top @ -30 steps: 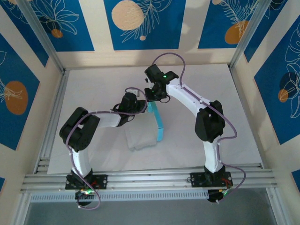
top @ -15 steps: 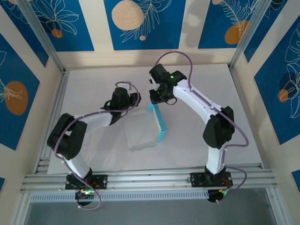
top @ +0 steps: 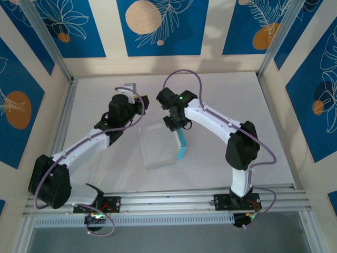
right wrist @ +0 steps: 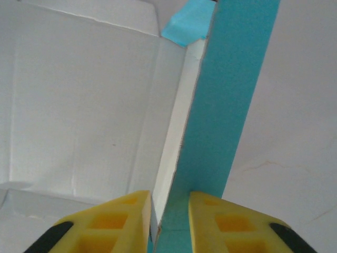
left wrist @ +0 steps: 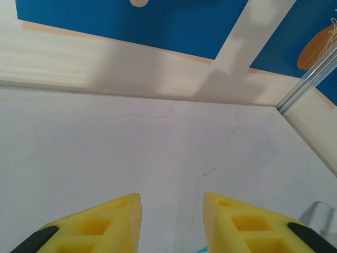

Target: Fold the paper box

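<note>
The paper box lies partly folded mid-table, its white inside facing up. Along its right edge a light-blue side wall stands upright. My right gripper is part open above the far end of that wall. In the right wrist view the yellow fingers stand apart over the wall, white face on the left and blue on the right, with my right gripper part open above it. My left gripper hangs up and to the left of the box, apart from it. It is open over bare table.
The white table is ringed by cream and blue walls. Aluminium rails run along the left side and the near edge, where both arm bases sit. Open tabletop lies right and behind the box.
My left gripper has let go at the box's far end, opened, and pulled back to the left as its arm stretched out. My right gripper shifted slightly nearer, part open above the blue wall.
</note>
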